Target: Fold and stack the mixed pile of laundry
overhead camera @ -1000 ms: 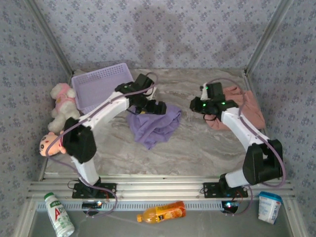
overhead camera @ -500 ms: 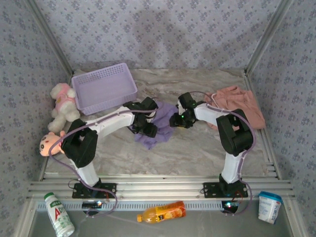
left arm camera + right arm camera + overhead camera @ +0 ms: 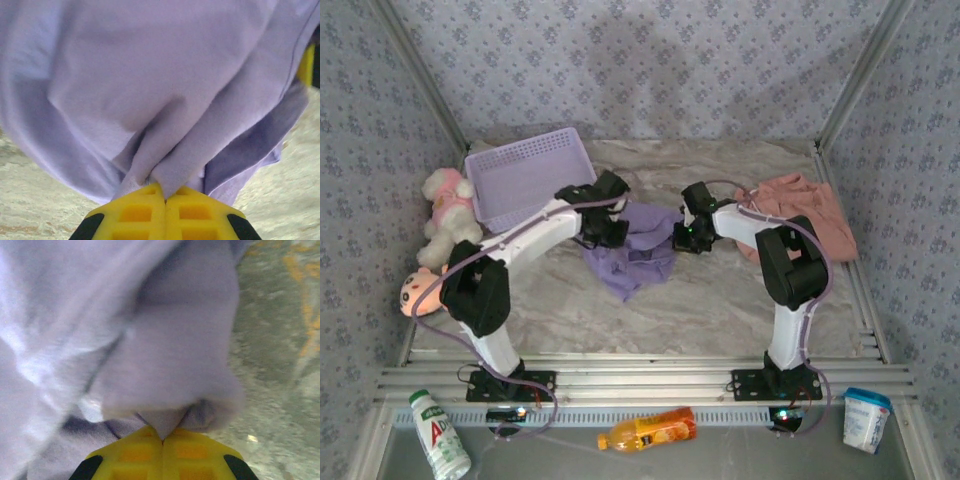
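Left gripper [image 3: 164,192] is clamped shut on a pinch of the large lavender-purple soft cloth T-shirt [image 3: 642,262]. Right gripper [image 3: 162,436] is shut the same way on another fold of it. Both jaws stood apart half a second ago and have just snapped closed. The right arm has swung in from the right side to frame centre. The shirt lies crumpled at centre of the top view on the grey marbled tabletop [image 3: 720,305], with the left gripper at its upper-left edge and the right at its upper-right. The salmon-pink crumpled cloth garment [image 3: 807,205] sits upper right, loose. The lavender plastic mesh basket [image 3: 525,178] is upper left. Likely both grasps are now set for lifting and spreading the shirt; no folding done yet.
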Motion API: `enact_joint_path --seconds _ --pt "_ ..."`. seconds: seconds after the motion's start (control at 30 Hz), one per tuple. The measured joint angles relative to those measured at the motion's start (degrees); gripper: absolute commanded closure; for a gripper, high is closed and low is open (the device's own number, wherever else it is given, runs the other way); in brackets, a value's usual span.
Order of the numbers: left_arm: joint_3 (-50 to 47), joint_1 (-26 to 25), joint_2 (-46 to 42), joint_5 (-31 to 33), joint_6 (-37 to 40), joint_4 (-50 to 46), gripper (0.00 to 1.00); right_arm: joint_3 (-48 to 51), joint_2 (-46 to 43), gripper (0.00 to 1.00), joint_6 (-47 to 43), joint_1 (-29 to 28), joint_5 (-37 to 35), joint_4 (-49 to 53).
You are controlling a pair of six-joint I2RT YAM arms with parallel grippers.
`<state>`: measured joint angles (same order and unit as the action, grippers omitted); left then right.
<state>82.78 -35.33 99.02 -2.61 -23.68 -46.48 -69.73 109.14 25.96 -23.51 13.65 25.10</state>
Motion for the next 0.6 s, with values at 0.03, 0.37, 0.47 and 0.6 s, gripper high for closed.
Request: enact_joint_path --seconds 0.03,0.37,0.47,0.6 --pt "0.9 1.2 -0.8 -0.9 -0.5 0.0 1.0 0.6 -1.0 1.0 0.0 0.9 0.0 0.0" --pt "17.9 9.6 -3.0 -8.5 -2.4 -0.7 1.0 -7.8 -14.3 1.0 -2.4 14.5 2.1 5.8" --pt "29.2 13.6 -2.3 -9.6 -2.1 -1.8 1.0 -16.7 -16.7 1.0 -3.4 18.4 4.0 8.0" --pt "45.6 17.9 -2.2 -9.6 0.1 -2.5 1.0 -27.3 -21.5 1.0 -5.7 20.6 6.0 10.3"
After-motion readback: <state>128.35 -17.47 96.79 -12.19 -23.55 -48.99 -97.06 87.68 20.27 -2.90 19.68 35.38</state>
